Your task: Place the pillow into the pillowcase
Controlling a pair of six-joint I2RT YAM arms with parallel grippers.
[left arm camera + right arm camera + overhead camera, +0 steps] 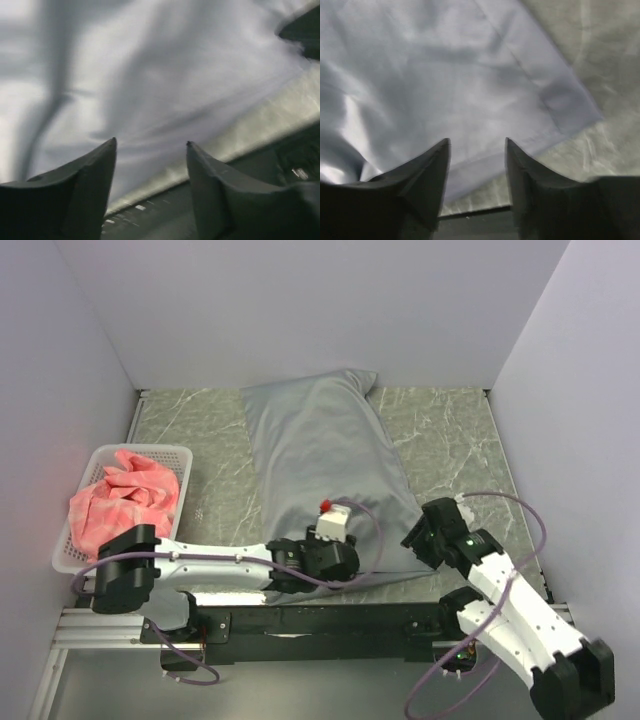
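The grey pillowcase (320,455) lies lengthwise in the middle of the table, puffed up at its far end. It fills the left wrist view (150,75) and the right wrist view (445,75). The cream pillow shows in no view. My left gripper (345,562) is open over the pillowcase's near hem, its jaws apart and empty (151,142). My right gripper (420,538) is open and empty (478,140), just above the pillowcase's near right corner (570,107) at the table's front edge.
A white lattice basket (100,455) holding a pink-red checked cloth (125,500) stands at the left. White walls close in the left, back and right sides. Marbled tabletop (450,440) shows to the right of the pillowcase. The black rail runs along the near edge.
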